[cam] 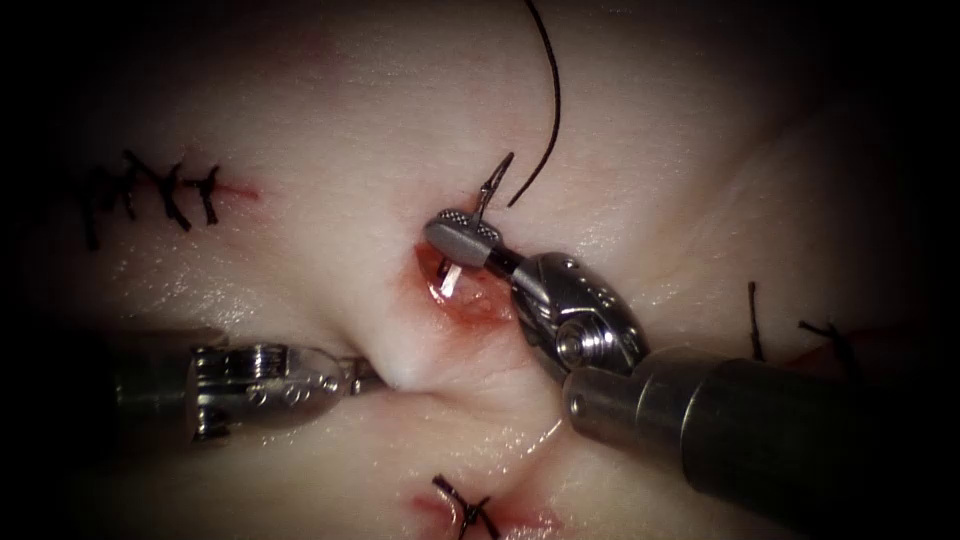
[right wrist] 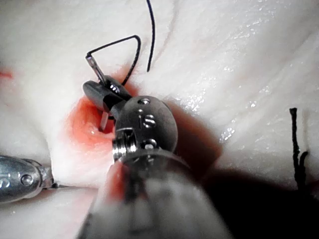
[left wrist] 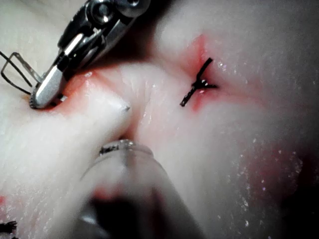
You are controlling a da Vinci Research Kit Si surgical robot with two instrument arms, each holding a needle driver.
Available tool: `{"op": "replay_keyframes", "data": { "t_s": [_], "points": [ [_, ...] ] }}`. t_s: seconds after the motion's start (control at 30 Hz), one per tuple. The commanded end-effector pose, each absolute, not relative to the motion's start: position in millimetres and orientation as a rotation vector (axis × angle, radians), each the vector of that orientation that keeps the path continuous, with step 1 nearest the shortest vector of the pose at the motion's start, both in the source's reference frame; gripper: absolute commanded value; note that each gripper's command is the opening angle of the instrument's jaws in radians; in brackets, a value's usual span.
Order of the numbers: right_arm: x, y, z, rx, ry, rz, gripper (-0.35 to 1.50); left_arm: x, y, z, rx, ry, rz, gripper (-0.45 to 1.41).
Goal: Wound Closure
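- Nearest the endoscope is the right tool (cam: 462, 232), coming in over the tissue's (cam: 330, 90) lower right part; its jaws are clenched on the needle (cam: 492, 184) near the swaged end, where the thread (cam: 548, 100) joins.
- That end of the needle stands up above the jaws; below them the shaft (cam: 449, 280) dips into the open cut (cam: 468, 296), which is wet with red fluid (cam: 485, 305). The point has gone through the tissue; its tip shows at the peak of the raised skin beside the cut.
- On the left of the cut, the left tool (cam: 362, 380) has its tip against the tissue, by a ridge that the needle pushes up from inside.
- From the needle, the thread runs off toward the tissue's top edge, slack and curved.
- Finished stitches (cam: 150, 190) lie near the left edge, a knot (cam: 465, 508) near the bottom edge, and cut ends (cam: 755, 318) toward the right edge.
- Risks, as I judge them:
  - Held so near its end, the needle could twist in the jaws under load and lose its line.
  - The needle could take too shallow a bite and tear through the edge.
  - A hard push by the left tool could tear the raised tissue, or the tool could slip off it.
  - Loose thread by the jaws could catch in them and fray.
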State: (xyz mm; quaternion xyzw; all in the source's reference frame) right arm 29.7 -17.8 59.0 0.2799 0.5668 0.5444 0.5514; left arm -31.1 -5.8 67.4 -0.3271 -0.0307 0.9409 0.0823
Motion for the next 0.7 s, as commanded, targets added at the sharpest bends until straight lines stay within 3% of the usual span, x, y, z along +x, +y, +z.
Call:
{"op": "replay_keyframes", "data": {
  "t_s": [0.03, 0.7],
  "points": [
    [30.7, -18.0, 59.2, 0.674, 1.335, 1.292, -0.35, -31.7, -5.8, 68.0, -0.977, -0.091, 2.810, -0.10],
    [30.9, -18.3, 58.3, 0.823, 1.258, 1.372, -0.35, -31.7, -5.7, 68.0, -0.977, -0.091, 2.810, -0.11]
  ]
}}
